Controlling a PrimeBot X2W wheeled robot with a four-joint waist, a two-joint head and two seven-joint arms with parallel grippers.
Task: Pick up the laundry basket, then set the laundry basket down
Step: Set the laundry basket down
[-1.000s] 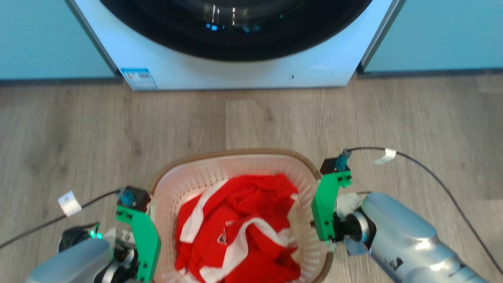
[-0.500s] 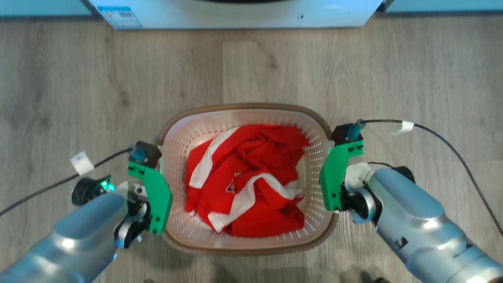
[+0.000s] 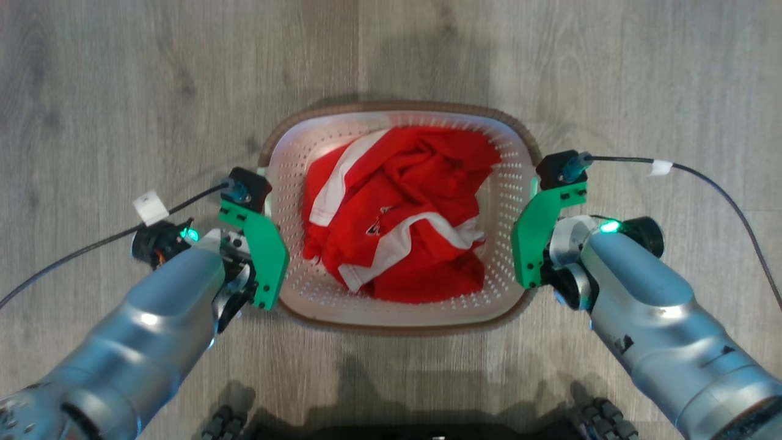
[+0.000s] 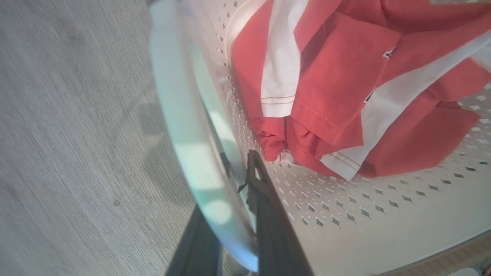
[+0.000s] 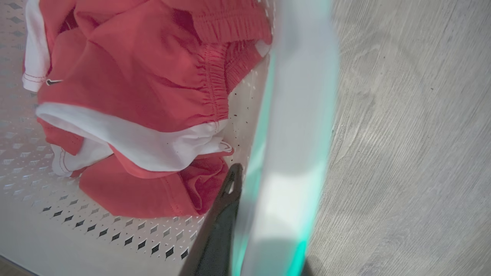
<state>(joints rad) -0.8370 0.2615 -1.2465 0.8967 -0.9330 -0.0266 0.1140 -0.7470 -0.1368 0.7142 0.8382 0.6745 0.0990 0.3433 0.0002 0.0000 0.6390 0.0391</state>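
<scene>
Tightly, left end effector [image 4: 234, 180] and right end effector [image 5: 264, 191] clamp laundry basket [image 3: 403, 109].

Bright, even light; soft floor [image 3: 391, 379] shadows at lower centre; both wrist views blur the laundry basket [image 4: 184, 145] edge nearest the lens.

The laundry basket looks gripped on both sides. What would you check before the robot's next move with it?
1. Left gripper shut on the left handle of the laundry basket, a finger on each side: ok.
2. Right gripper shut on the right handle: ok.
3. Red clothes all inside the rim: ok.
4. Left cable and right cable clear of the basket: ok.
5. Basket resting on the floor or lifted off it: cannot tell.
</scene>
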